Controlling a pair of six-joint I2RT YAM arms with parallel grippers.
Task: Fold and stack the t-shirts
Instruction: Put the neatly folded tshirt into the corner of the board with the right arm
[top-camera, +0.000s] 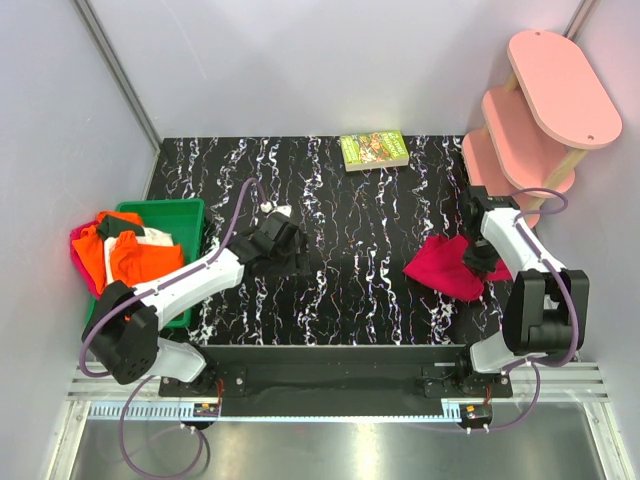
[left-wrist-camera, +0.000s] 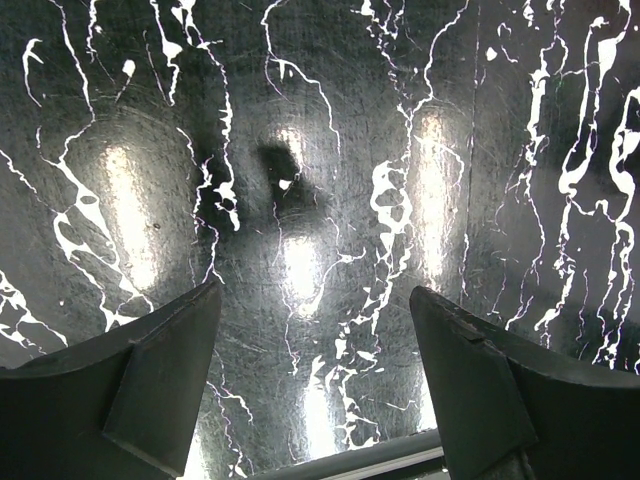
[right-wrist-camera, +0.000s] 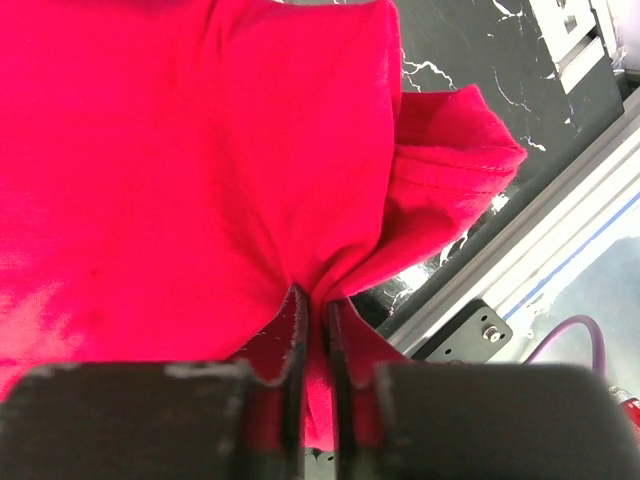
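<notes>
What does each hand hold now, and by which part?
The right hand pinches the red t-shirt by a bunched fold of cloth. The left hand is open and holds nothing.

The tabletop is black with white marble-like veins; the crimson-red t-shirt is plain; the bin is green; the orange t-shirt, white t-shirt and magenta-pink t-shirt are each plain; the book has a green cover; the shelf is pink; the left arm and right arm are white with black joints.
</notes>
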